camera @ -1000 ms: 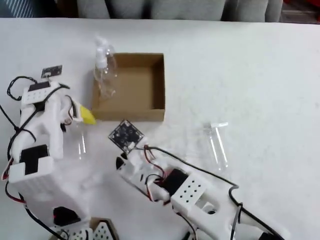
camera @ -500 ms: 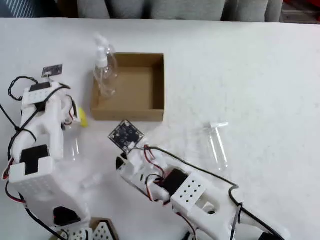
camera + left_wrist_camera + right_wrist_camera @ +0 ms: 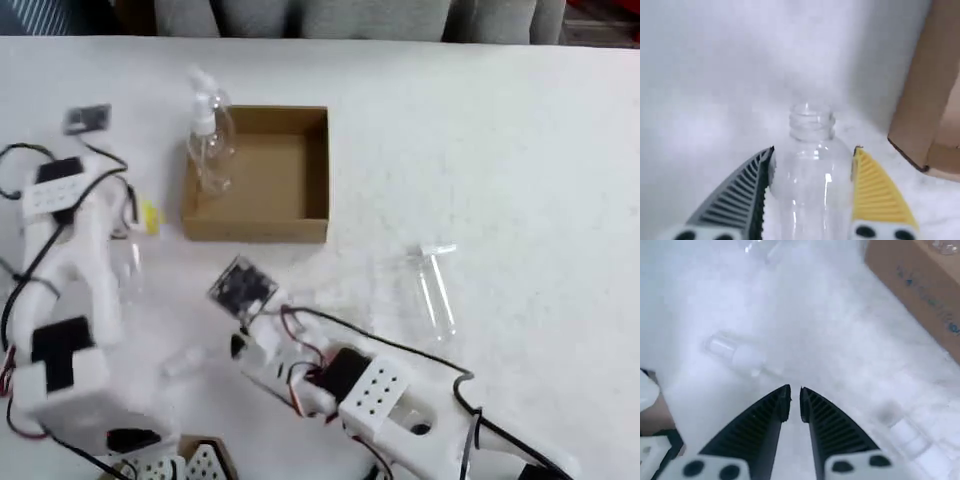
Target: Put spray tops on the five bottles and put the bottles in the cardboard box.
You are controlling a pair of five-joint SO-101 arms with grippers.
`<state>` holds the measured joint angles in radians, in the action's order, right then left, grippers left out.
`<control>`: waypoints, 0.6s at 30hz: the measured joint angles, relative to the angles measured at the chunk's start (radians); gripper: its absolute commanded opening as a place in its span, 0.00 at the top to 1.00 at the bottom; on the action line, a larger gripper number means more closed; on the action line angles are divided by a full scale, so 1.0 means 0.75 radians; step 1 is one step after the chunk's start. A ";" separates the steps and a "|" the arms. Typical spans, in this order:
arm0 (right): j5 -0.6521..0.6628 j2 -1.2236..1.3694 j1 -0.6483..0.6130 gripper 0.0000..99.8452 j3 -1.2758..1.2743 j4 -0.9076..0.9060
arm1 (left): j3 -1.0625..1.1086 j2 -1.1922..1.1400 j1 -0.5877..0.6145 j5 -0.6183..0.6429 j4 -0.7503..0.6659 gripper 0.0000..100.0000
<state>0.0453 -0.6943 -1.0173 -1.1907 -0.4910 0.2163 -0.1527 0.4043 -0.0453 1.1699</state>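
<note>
**Left gripper** (image 3: 812,152): the grey and yellow fingers are clamping the body of an uncapped bottle (image 3: 812,170). Its neck is pointing away from the wrist and the open mouth is showing. In the high view this pair is sitting at the left of the table (image 3: 520,130), near the cardboard box (image 3: 258,178), off its left wall.

**Right gripper** (image 3: 794,392): the black fingers are sitting all but together with a thin slit between them, holding nothing.

**Key relation:** a loose spray top (image 3: 737,355) is lying on its side on the table. It is lying just ahead of the right fingertips and off to one side of their line, with its long axis running crosswise to the fingers. The high view is placing it between the two arms, on the near side of the held bottle. The right arm is the free one and the nearer, so I am judging that the pick falls to it. The fingers need opening and swinging over the top before going down.

**Containers:** the cardboard box is holding two topped bottles (image 3: 210,140), which appear to be standing against the left wall near the far corner.

**Elsewhere:** another clear bottle (image 3: 436,288) is lying flat well to the right of the box. Its long axis is pointing away from the arms and a white piece is sitting at its far end. Whether that is a seated top, I cannot tell.
</note>
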 measured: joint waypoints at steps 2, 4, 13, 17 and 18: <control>0.043 0.000 -0.035 0.98 0.000 -0.033 | 0.000 0.084 0.059 0.000 0.012 0.98; 0.141 0.000 -0.078 0.98 0.000 -0.055 | -0.008 0.135 0.135 0.000 0.027 0.98; 0.606 -0.002 -0.278 0.84 0.000 -0.143 | -0.192 0.160 0.483 0.000 0.106 0.98; 0.724 -0.002 -0.299 0.81 0.006 -0.145 | -0.258 0.160 0.587 0.000 0.108 0.98; 0.730 -0.002 -0.303 0.81 0.020 -0.145 | -0.268 0.160 0.608 0.000 0.108 0.98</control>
<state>0.5930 -0.6958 -1.2444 -1.1753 -0.5999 0.0153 -0.0330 0.8600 -0.0453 1.2513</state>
